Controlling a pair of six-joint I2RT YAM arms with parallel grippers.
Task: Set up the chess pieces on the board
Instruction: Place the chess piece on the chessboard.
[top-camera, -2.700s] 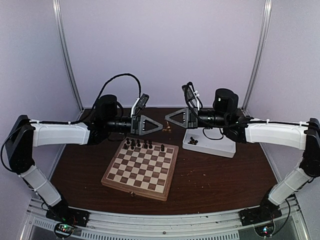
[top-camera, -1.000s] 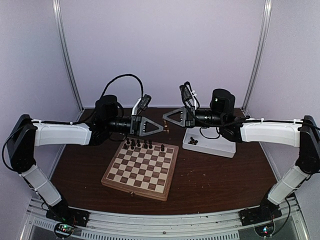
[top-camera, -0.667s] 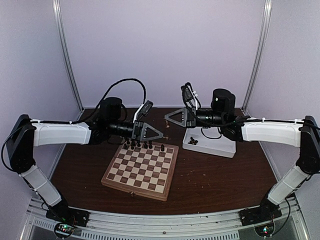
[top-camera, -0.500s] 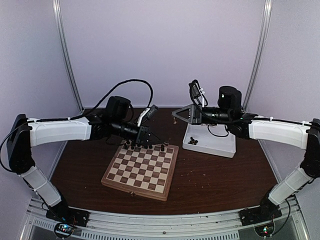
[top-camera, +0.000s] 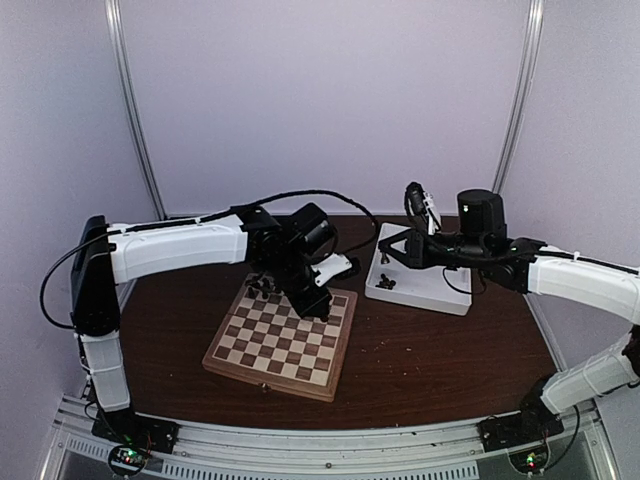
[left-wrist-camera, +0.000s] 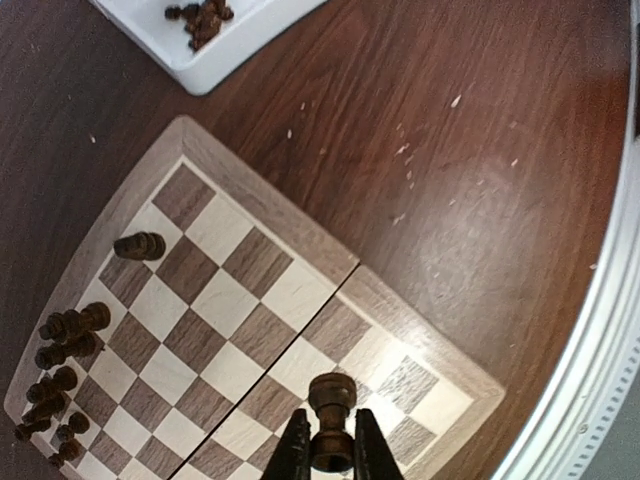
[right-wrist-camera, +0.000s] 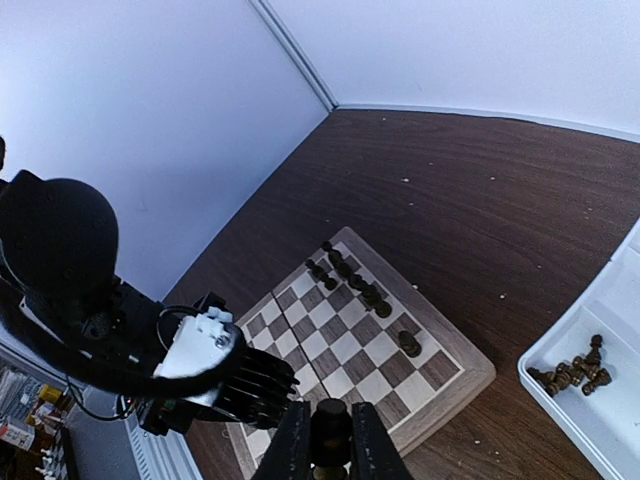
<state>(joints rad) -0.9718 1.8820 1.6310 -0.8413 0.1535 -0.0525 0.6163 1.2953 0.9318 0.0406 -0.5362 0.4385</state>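
Both tools clenched, each on 1 dark chess piece, near the board.

My left tool (left-wrist-camera: 331, 452) pinches a dark piece (left-wrist-camera: 331, 398) just above the board (left-wrist-camera: 250, 300), over its corner squares. My right tool (right-wrist-camera: 331, 450) grips another dark piece (right-wrist-camera: 331, 422), held up beside the board and over the white tray (top-camera: 440, 296). More chess pieces (left-wrist-camera: 60, 350) crowd the board's far rows, with 1 (left-wrist-camera: 140, 245) standing apart from them. A small heap of pieces (top-camera: 386, 284) lies in the tray, which sits just beside the board on the brown bench (top-camera: 430, 350).
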